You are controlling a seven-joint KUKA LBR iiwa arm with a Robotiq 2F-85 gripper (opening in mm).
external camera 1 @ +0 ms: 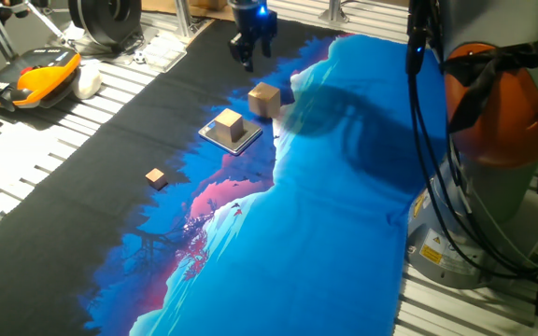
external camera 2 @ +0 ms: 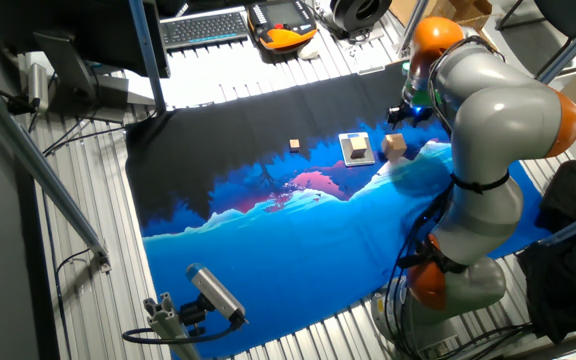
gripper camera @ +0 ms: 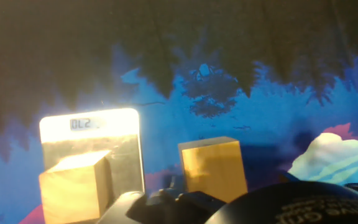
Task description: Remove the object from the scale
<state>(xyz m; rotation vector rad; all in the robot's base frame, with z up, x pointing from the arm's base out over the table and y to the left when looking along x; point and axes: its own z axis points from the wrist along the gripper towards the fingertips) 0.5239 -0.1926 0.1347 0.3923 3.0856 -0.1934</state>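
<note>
— Where is the object point(external camera 1: 229, 123) being seen?

— It is sitting on the scale point(external camera 1: 247, 140), toward the bench's point(external camera 1: 82, 159) far edge, with the larger cube point(external camera 1: 264, 98) just beside the scale.

— And the fingers point(external camera 1: 249, 54)?

— They are being held above the bench, nearer the far edge, apart from the object. They are spread.

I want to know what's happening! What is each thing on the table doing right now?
Cube: sitting on the scale, untouched.
Scale: flat on the cloth, display lit.
Bigger cube: on the cloth beside the scale.
Tiny block: alone on the cloth.
Gripper: above the cloth, holding nothing.
</note>
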